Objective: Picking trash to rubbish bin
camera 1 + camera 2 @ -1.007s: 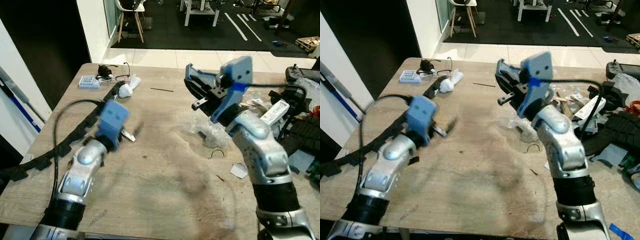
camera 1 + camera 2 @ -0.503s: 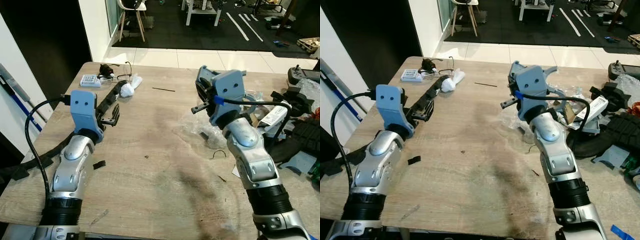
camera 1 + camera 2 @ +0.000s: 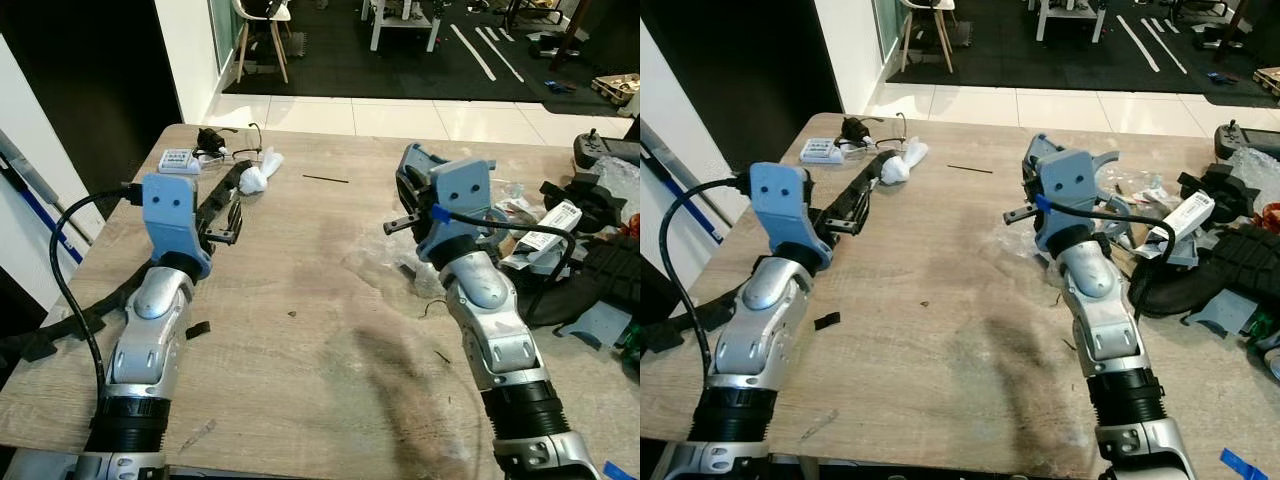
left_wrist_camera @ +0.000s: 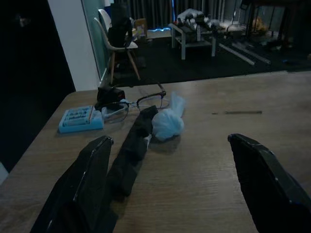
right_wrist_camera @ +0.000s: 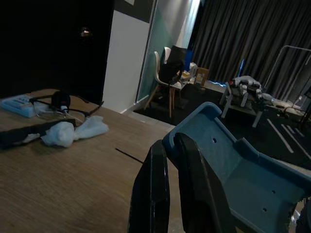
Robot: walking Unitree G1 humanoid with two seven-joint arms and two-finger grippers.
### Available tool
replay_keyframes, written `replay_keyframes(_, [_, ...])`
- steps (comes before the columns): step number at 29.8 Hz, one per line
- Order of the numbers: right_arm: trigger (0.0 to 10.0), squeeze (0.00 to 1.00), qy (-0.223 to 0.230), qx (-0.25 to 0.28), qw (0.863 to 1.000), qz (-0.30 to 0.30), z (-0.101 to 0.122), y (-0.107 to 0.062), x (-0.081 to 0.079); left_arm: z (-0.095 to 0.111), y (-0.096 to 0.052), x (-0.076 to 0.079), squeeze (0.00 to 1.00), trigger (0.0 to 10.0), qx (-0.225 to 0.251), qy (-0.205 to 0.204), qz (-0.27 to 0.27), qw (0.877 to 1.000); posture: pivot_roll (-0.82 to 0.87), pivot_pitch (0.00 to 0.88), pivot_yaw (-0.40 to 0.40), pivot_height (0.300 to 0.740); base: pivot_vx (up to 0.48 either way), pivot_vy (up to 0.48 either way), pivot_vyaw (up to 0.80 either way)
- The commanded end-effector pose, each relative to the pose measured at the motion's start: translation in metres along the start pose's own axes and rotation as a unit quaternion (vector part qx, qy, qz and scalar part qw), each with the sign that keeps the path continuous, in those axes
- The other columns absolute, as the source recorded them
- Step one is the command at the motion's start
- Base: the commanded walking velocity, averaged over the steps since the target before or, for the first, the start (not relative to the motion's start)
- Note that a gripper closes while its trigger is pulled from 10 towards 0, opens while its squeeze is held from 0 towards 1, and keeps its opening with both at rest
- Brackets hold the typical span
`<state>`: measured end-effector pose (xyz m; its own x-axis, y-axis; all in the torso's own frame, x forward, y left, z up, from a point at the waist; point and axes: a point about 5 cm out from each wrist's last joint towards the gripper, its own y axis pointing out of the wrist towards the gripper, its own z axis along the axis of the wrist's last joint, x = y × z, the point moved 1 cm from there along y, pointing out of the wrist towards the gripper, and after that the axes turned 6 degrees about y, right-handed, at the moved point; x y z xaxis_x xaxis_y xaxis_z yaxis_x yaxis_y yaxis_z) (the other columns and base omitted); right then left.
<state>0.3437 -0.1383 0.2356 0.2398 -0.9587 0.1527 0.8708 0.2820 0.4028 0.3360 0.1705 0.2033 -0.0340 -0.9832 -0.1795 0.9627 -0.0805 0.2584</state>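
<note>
A white crumpled wad of trash (image 3: 255, 178) lies at the far left of the wooden table (image 3: 320, 350), beside a black strap (image 3: 214, 200). My left gripper (image 3: 226, 216) hovers a short way in front of the wad, open and with nothing in it; its fingers (image 4: 92, 184) frame the wad (image 4: 167, 124). My right gripper (image 3: 408, 196) is raised over crumpled clear plastic wrap (image 3: 395, 262) at the table's right middle. Its fingers (image 5: 155, 194) are shut on the rim of a blue plastic piece (image 5: 228, 160).
A blue-and-white box (image 3: 178, 160), glasses and a small black item (image 3: 210, 140) sit at the far left corner. A thin stick (image 3: 325, 179) lies mid-table, a small black scrap (image 3: 197, 329) near my left arm. Black gear and packaging (image 3: 590, 225) crowd the right edge.
My left gripper rose a little and turned over the table's left and is still moving. My right gripper turned and shifted slightly nearer, keeping its hold.
</note>
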Motion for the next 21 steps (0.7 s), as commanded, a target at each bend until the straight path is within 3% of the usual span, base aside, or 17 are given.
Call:
replay_keyframes(1, [10.0,0.0,0.004,-0.007,1.0,-0.003,-0.0066,-0.0037,-0.0002,-0.0012,-0.0029,-0.0006,0.0,10.0,0.0,0.019,-0.008,1.0,0.05,0.141,0.013,0.74,0.0,0.0,-0.8])
replay_keyframes(21, [10.0,0.0,0.016,0.007,1.0,0.0,-0.0017,0.0021,-0.0004,0.0047,0.0026,0.0069,0.0,10.0,0.01,0.015,-0.021,1.0,0.05,0.146,0.018,0.74,0.0,0.0,-0.8])
